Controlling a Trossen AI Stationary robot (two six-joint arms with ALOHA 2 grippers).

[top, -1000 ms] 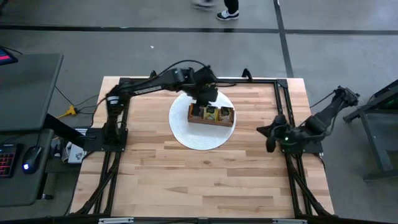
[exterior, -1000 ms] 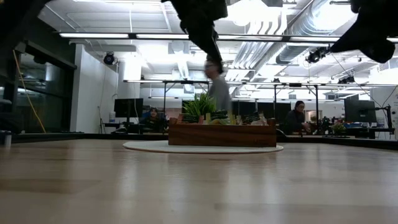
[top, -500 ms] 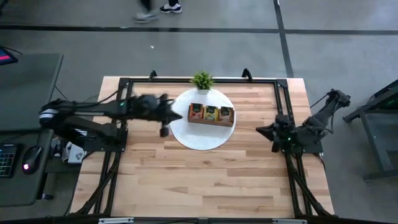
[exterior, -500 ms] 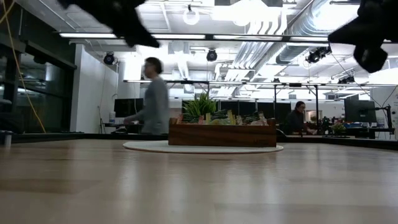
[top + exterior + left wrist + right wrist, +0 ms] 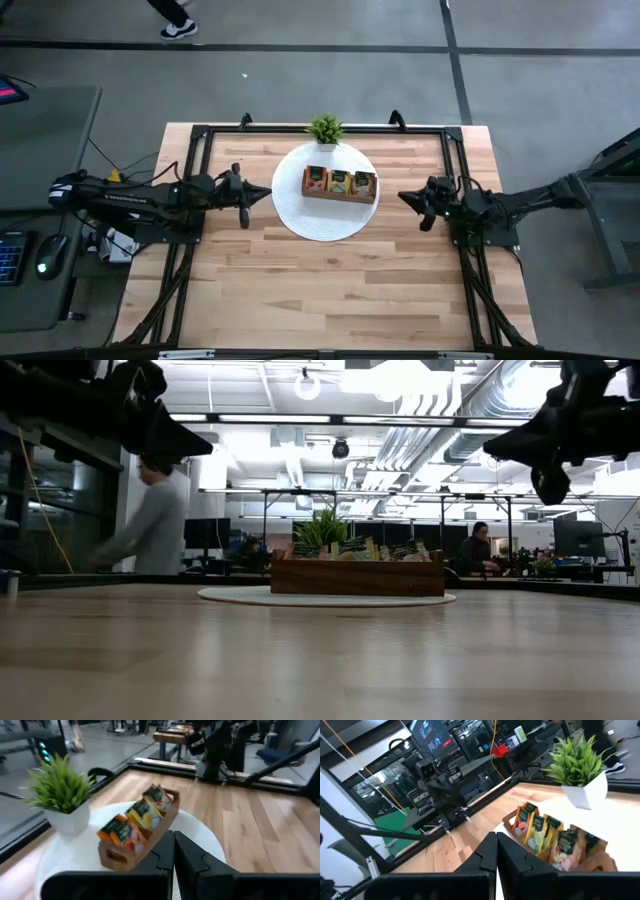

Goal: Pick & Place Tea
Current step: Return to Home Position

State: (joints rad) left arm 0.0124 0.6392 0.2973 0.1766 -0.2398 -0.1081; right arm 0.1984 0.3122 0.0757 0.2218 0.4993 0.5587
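The tea sachets (image 5: pixel 339 182), in red-orange, yellow and green wrappers, stand upright in the three compartments of a brown wooden tray (image 5: pixel 357 577). The tray rests on a round white mat (image 5: pixel 322 222) at the table's far middle. My left gripper (image 5: pixel 266 191) hangs shut and level to the left of the mat, pointing at the tray (image 5: pixel 117 857) with nothing in it. My right gripper (image 5: pixel 404 197) hangs shut and level to the right of the mat, also facing the sachets (image 5: pixel 545 837). Both are well above the tabletop in the low view.
A small green potted plant (image 5: pixel 324 129) stands on the mat's far edge behind the tray. A dark metal frame (image 5: pixel 300 129) runs along the table's far, left and right sides. Bare wood (image 5: pixel 330 290) lies toward the near edge. A person (image 5: pixel 150 520) walks in the room behind.
My left gripper has drawn back from above the tray toward the table's left edge, sunk, and tipped from pointing down to level. My right gripper has turned level toward the tray. The tray and sachets have stayed put.
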